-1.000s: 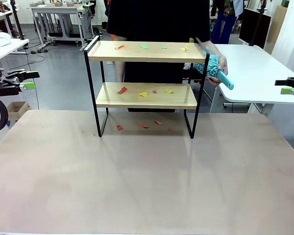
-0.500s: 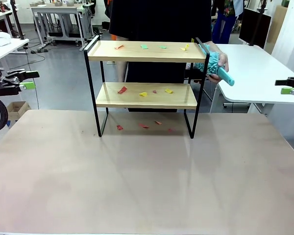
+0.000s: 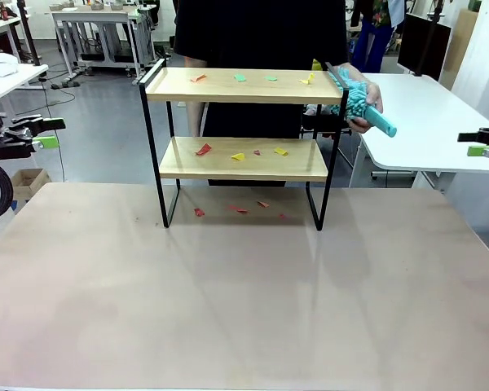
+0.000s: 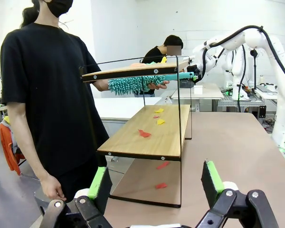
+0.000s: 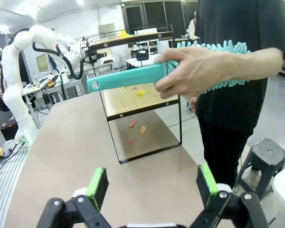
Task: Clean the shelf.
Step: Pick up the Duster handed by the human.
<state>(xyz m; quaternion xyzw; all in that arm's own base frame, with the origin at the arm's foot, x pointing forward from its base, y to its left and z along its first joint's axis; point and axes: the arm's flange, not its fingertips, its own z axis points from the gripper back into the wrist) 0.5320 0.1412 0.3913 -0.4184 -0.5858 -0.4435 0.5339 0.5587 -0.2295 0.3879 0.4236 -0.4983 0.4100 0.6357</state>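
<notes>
The shelf stands at the table's far side, two wooden boards in a black frame. Red, yellow and green paper scraps lie on both boards, and more scraps lie on the table under it. A person behind the shelf holds a teal fluffy duster at the right end of the top board. My left gripper hangs open off the table's left side, and my right gripper hangs open off its right side. The left wrist view shows the left gripper empty, facing the shelf end-on. The right gripper is empty too, below the duster.
The tan table stretches bare between me and the shelf. A white table stands behind at the right, close to the person's hand. Other benches and a second person are farther back.
The person's hand has lifted the duster a little, still at the top board's right end. Both grippers have stayed still and open.
</notes>
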